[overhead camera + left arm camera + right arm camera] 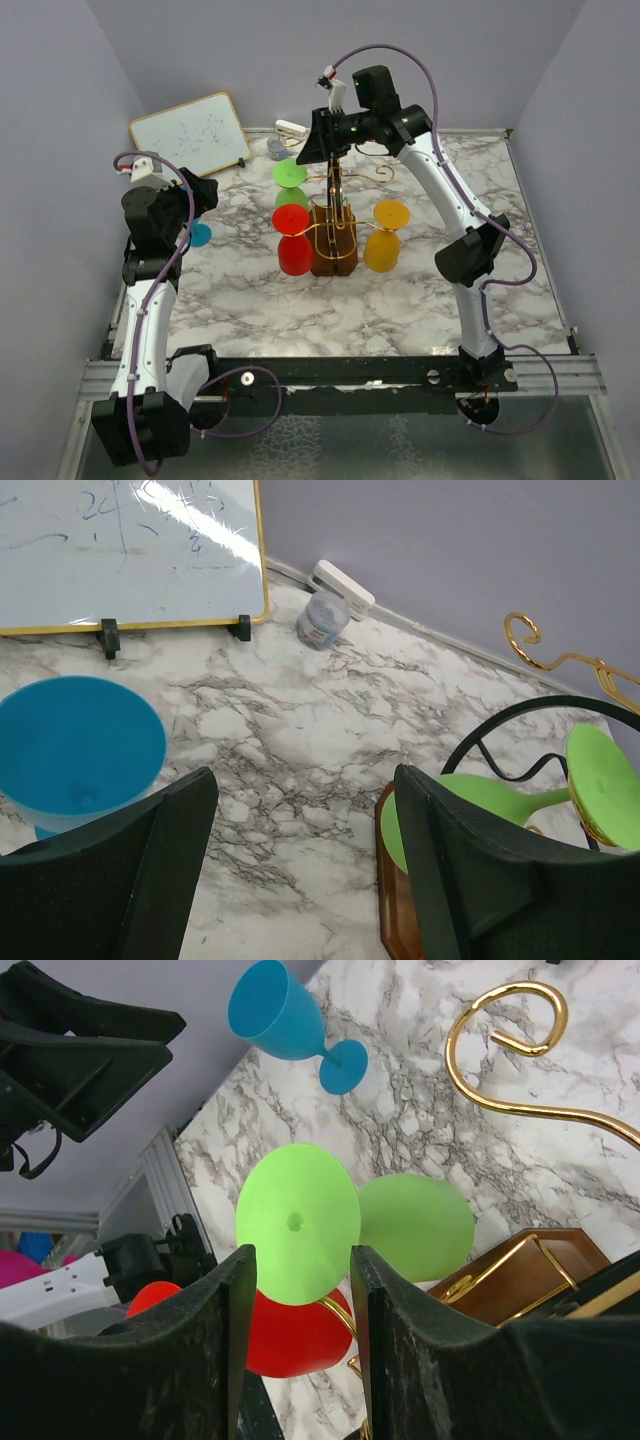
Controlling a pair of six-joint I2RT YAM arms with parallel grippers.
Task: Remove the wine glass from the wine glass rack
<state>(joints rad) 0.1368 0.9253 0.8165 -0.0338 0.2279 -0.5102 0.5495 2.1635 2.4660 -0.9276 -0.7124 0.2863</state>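
Right gripper (pixel 300 1260): you have it up over the wine glass rack (pixel 333 250), jaws spread, fingertips just short of the round foot of the green wine glass (pixel 410 1225). Both edges of that foot run behind the fingers in your right wrist view, so the pads are not yet on it. The green wine glass hangs upside down on the far left side of the rack, foot up in the gold wire, bowl below. Two more hang the same way: red glass (pixel 293 240) on the near left and yellow glass (pixel 385 240) on the right, both just beside the brown wooden base. A curled gold arm of the rack sticks out empty on the far right. Left gripper (pixel 305 780): well left of the rack, jaws wide apart, nothing between them but marble table (pixel 400 310). Blue glass (pixel 198 235) stands upright on the table just beside it. Far edge: whiteboard (pixel 190 133) propped at the back left, small grey container (pixel 276 148) and a white object (pixel 290 127) near the wall.
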